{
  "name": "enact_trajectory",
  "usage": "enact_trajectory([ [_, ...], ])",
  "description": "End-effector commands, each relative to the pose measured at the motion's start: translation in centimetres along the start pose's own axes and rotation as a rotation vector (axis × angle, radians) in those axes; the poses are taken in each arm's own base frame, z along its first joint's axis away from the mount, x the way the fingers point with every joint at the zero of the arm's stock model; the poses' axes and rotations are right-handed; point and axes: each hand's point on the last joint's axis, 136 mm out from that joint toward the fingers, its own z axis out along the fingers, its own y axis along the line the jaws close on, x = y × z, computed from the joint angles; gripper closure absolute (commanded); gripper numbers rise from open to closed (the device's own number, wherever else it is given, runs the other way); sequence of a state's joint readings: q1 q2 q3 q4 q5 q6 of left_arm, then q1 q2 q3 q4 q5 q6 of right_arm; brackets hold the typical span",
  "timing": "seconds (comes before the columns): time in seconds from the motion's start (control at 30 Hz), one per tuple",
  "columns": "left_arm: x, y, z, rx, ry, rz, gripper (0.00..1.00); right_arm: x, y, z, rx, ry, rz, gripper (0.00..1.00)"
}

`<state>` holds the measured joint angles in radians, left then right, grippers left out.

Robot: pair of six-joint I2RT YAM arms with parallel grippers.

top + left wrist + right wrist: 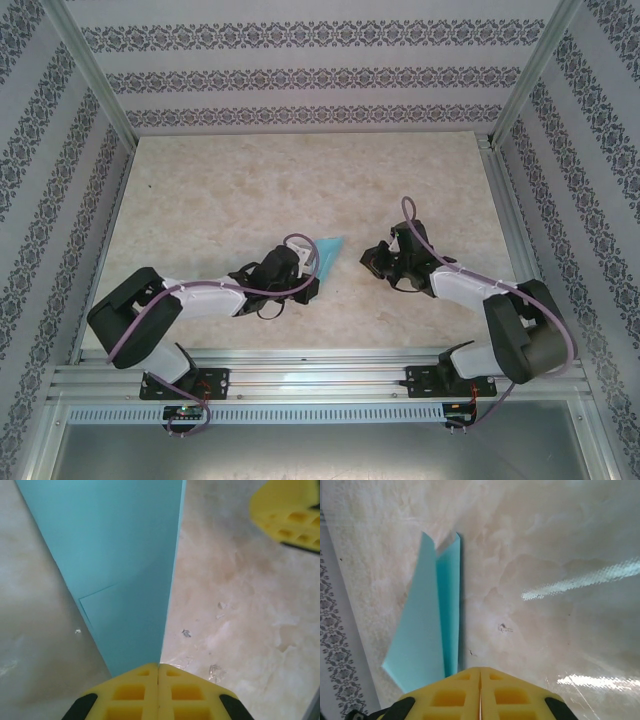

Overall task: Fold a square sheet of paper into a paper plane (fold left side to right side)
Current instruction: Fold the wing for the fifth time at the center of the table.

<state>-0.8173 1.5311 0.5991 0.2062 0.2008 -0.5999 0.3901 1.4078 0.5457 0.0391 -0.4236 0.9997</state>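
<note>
slim creased cyan paper plane (328, 248) on marbled table (250, 180), tip pinched in left tool (159, 668); right tool (480, 671) closed.

From my console, the cyan folded paper dart (125, 580) reads as thin, smooth matt paper with crisp creases and no sheen. The beige marble-look table (250, 190) is glossy. In the right wrist view white glare streaks cross it toward 3 o'clock, and small flecks mar the finish. The left gripper (159, 666) and right gripper (480, 670) have yellow fingers of matt moulded plastic with recessed cells, edged in black plastic. The white arm shells (200, 297) look like smooth, faintly shiny plastic. Brushed silver metal rails (320, 385) run at 6 o'clock. The patterned walls (300, 75) at 12, 9 and 3 o'clock are matt; whether paper or cloth I cannot tell.
</note>
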Motion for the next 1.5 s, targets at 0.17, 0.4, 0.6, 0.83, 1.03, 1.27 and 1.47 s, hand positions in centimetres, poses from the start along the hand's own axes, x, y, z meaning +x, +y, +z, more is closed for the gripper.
enact_trajectory([
  [0.17, -1.5, -0.7, -1.0, 0.127, -0.112, -0.16, 0.98, -0.8, 3.9, 2.6, -0.089, 0.0, -0.058, 0.92],
  [0.4, -1.3, 0.1, -1.1, 0.154, -0.133, -0.254, 0.98, -0.6, 5.0, 3.9, -0.104, 0.025, -0.077, 0.91],
  [0.6, -0.8, 1.4, -0.7, 0.153, -0.13, -0.334, 1.0, -0.4, 5.4, 4.1, -0.108, 0.037, -0.099, 0.89],
  [0.83, 0.0, 2.3, 0.2, 0.158, -0.114, -0.406, 1.0, 0.2, 6.8, 4.6, -0.13, 0.066, -0.135, 0.88],
  [1.03, 0.5, 2.7, 0.5, 0.156, -0.113, -0.436, 1.0, 1.0, 8.0, 5.0, -0.155, 0.099, -0.155, 0.88],
  [1.27, 0.5, 3.1, 0.1, 0.147, -0.132, -0.456, 1.0, 2.5, 8.5, 5.8, -0.167, 0.141, -0.146, 0.88],
  [1.47, 0.6, 3.3, 0.0, 0.146, -0.135, -0.462, 1.0, 3.4, 8.7, 6.8, -0.171, 0.167, -0.147, 0.88],
])
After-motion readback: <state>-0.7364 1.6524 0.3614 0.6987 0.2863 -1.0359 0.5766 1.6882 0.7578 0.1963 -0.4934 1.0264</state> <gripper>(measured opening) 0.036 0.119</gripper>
